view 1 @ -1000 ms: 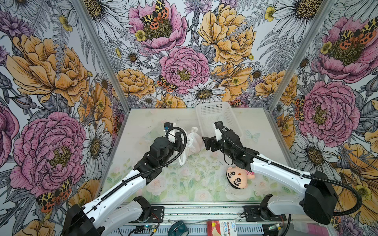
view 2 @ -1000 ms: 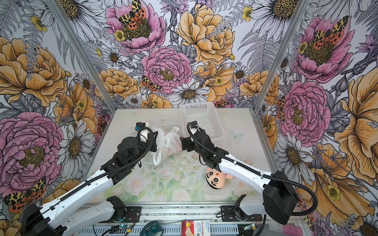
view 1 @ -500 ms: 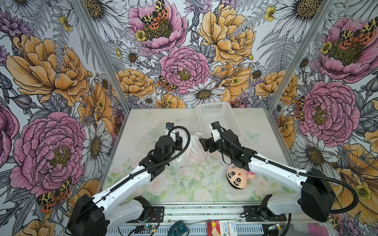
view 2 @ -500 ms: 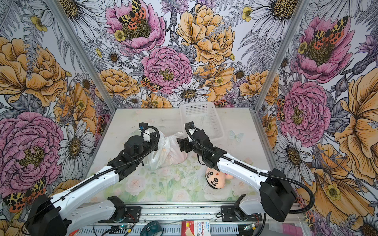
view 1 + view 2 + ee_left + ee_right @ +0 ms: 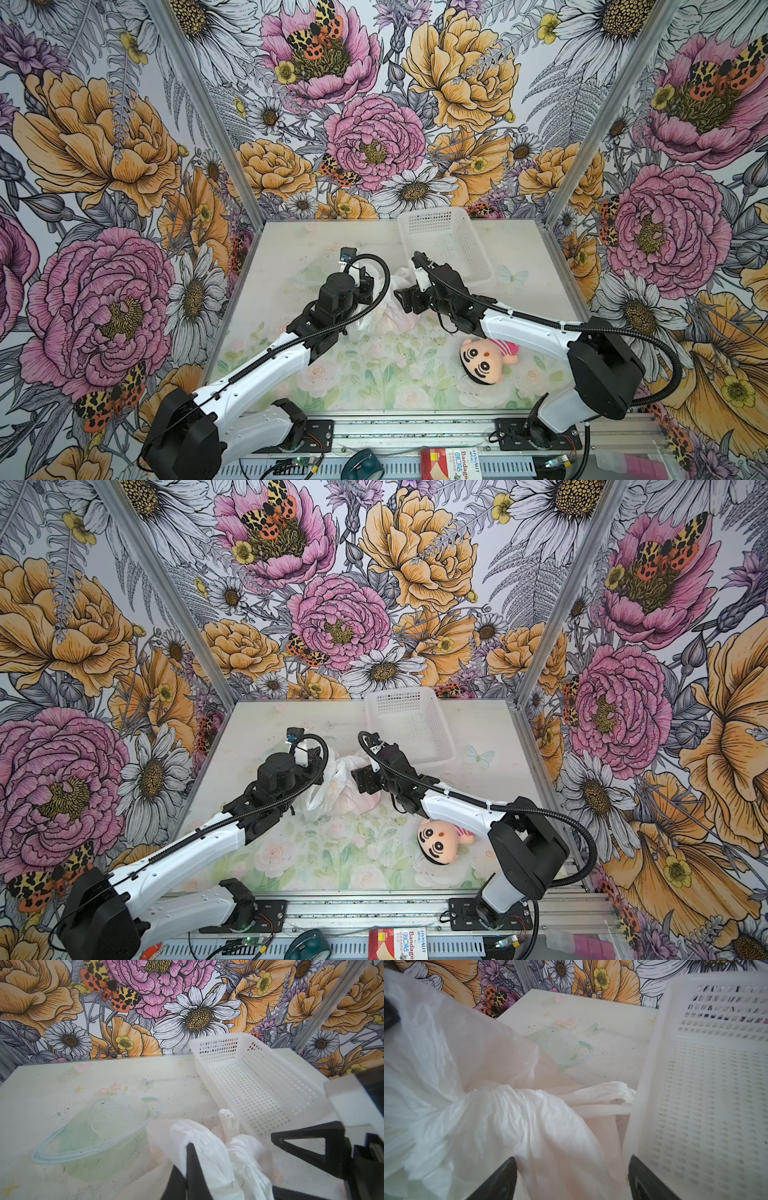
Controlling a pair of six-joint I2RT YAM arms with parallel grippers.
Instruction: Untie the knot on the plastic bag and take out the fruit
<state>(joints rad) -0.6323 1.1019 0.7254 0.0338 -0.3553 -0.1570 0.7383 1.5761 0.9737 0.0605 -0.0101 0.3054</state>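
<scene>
The plastic bag (image 5: 390,322) (image 5: 345,798) lies mid-table, a thin crinkly white film with a pinkish tint inside. The fruit is hidden in it. My left gripper (image 5: 189,1146) (image 5: 368,286) is shut on a fold of the bag's upper film. Beside that fold the knot (image 5: 243,1153) (image 5: 492,1097) shows as a bunched twist, and a handle strip (image 5: 620,1089) trails toward the basket. My right gripper (image 5: 572,1158) (image 5: 401,297) is open, its fingers standing either side of a swell of bag film, hard against the basket wall.
A white perforated basket (image 5: 444,245) (image 5: 409,725) (image 5: 218,1041) (image 5: 654,1064) sits at the back right, right next to the bag. A plush doll (image 5: 484,359) (image 5: 440,839) with a pink striped shirt lies at the front right, under the right arm.
The left gripper, still shut on the film, has come down a little; the bag now sags lower and wider. The right gripper has moved left onto the bag.
</scene>
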